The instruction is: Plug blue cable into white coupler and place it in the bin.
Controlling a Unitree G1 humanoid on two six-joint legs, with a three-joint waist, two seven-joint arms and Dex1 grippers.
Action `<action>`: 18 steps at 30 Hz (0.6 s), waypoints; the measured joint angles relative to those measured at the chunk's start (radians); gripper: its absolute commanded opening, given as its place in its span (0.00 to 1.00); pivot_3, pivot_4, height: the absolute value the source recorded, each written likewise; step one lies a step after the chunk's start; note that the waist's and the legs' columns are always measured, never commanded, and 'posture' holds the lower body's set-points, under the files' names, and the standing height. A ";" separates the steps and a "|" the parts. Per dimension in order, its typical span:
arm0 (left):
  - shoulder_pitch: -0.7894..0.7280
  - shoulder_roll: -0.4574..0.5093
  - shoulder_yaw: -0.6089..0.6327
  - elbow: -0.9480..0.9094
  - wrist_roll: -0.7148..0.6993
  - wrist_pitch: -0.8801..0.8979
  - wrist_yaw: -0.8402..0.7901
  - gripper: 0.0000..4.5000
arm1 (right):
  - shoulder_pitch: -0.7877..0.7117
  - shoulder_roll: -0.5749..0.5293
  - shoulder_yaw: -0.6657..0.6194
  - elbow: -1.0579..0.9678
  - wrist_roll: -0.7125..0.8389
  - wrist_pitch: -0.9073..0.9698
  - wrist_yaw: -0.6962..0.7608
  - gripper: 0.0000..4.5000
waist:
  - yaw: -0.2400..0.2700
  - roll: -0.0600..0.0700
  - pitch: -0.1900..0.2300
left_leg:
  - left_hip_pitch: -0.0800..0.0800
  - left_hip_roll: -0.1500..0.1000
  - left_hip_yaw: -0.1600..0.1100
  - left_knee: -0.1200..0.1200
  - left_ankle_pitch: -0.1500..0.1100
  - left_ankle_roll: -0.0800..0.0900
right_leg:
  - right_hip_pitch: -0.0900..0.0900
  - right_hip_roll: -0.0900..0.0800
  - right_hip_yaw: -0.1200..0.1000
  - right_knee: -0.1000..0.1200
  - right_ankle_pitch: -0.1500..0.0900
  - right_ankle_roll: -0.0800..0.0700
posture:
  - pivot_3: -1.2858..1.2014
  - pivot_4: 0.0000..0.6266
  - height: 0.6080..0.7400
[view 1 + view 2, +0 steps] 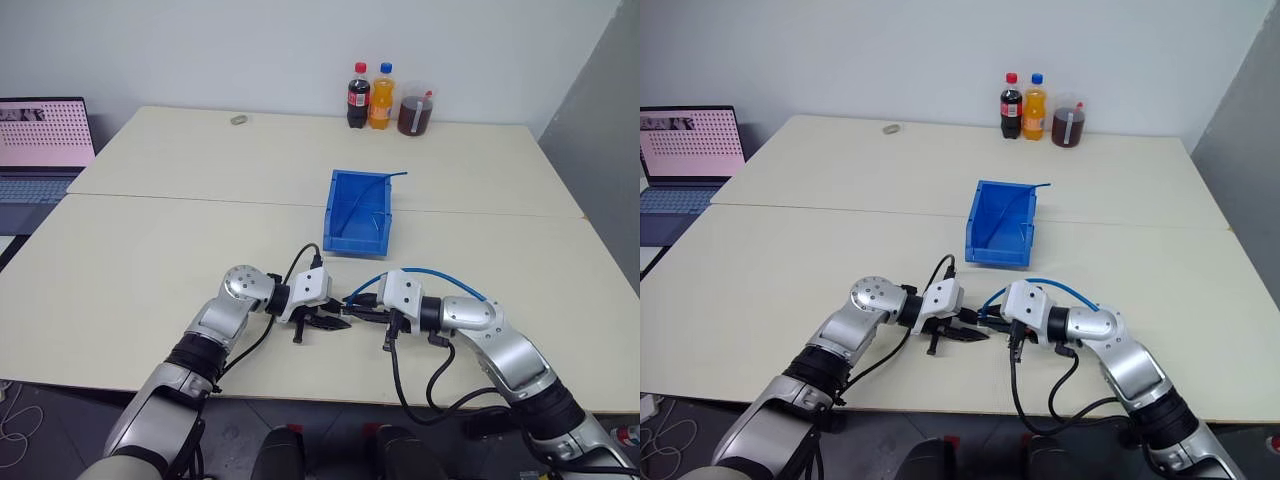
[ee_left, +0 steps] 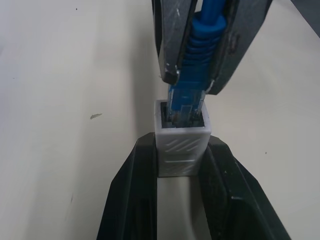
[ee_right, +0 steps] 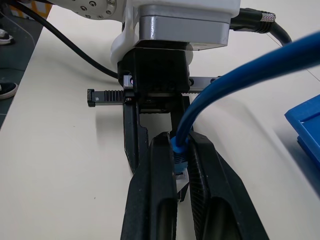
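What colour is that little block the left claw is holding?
White, with faint diagonal ridges: the coupler, clearest in the left wrist view.

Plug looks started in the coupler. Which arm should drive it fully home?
Probably the right. The right gripper clamps the blue cable just behind its plug, in line with the socket. The left gripper holds the white coupler and can simply brace it.

Ribbed white coupler [image 2: 183, 145], blue cable [image 2: 200, 45]
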 measured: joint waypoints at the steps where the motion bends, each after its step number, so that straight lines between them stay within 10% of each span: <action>1: 0.001 0.000 0.001 0.000 0.000 0.000 0.000 0.18 | -0.004 0.000 0.000 0.010 0.000 -0.007 0.007 0.01 | 0.000 0.000 0.000 | 0.000 0.000 0.000 0.000 0.000 0.000 | 0.000 0.000 0.000 0.000 0.000 0.000 | 0.52 0.24 1.00; 18: 0.022 0.006 0.004 -0.011 0.008 -0.007 0.010 0.18 | -0.099 -0.010 0.049 0.054 -0.039 0.074 0.092 0.01 | -0.002 0.002 -0.012 | 0.008 0.000 0.001 -0.002 0.000 0.000 | 0.005 0.001 0.000 0.001 -0.003 -0.004 | 0.52 0.24 1.00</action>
